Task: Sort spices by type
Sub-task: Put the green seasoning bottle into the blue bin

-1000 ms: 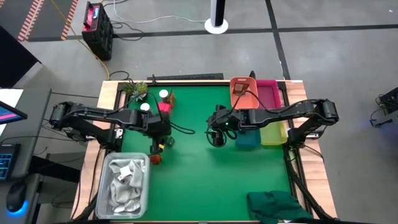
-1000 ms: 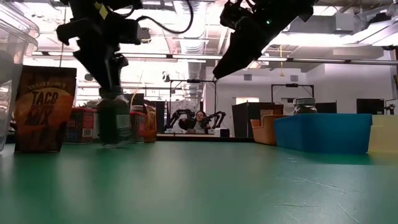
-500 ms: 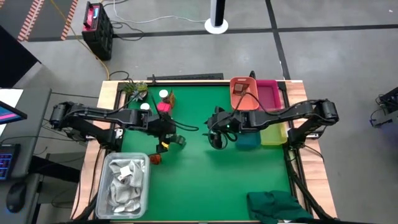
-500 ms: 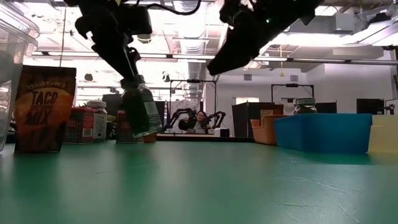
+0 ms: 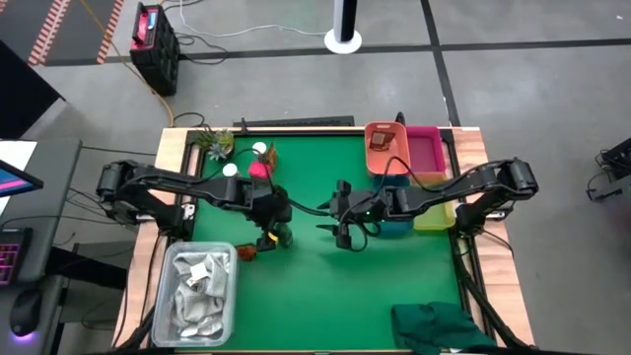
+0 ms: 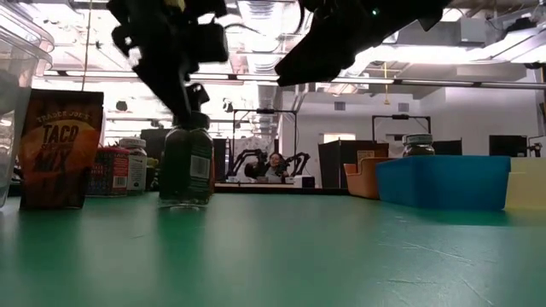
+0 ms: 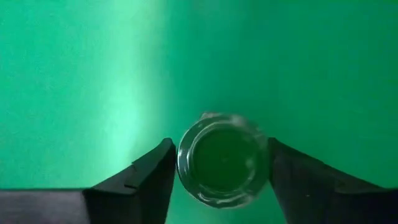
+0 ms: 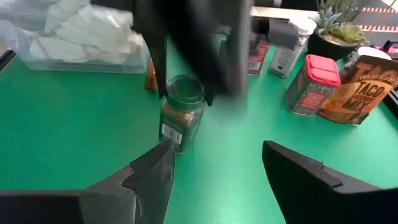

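A glass spice jar with a dark green cap (image 8: 180,112) stands upright near the table's middle (image 5: 280,235), its base on the green mat (image 6: 186,169). My left gripper (image 7: 221,165) comes down on it from above and is opening around its top. My right gripper (image 8: 214,168) hovers open just to the jar's right (image 5: 335,223), touching nothing. The other spices stand at the table's far left: a taco mix packet (image 8: 362,87), a red-capped jar (image 8: 314,78) and white-capped jars (image 5: 258,150). An orange-brown taco mix packet stands by the rag container. My left gripper has the jar's top rim (image 7: 184,163) between its two fingers, one on each side. The fingers (image 7: 146,180) come from above, pointing down. The jar stands upright under them with its base on the mat (image 6: 186,203).
A clear container of white rags (image 5: 197,291) sits at the near left. Orange (image 5: 386,148), pink (image 5: 428,150), blue (image 5: 392,221) and yellow (image 5: 436,213) bins line the right side. A small plant (image 5: 215,141) stands far left and a green cloth (image 5: 439,325) lies near right.
My left gripper has carried the jar toward the table's middle. The jar was lifted clear and tilted half a second ago; now it is upright with its base on the mat. My right gripper has shifted slightly left, toward the jar.
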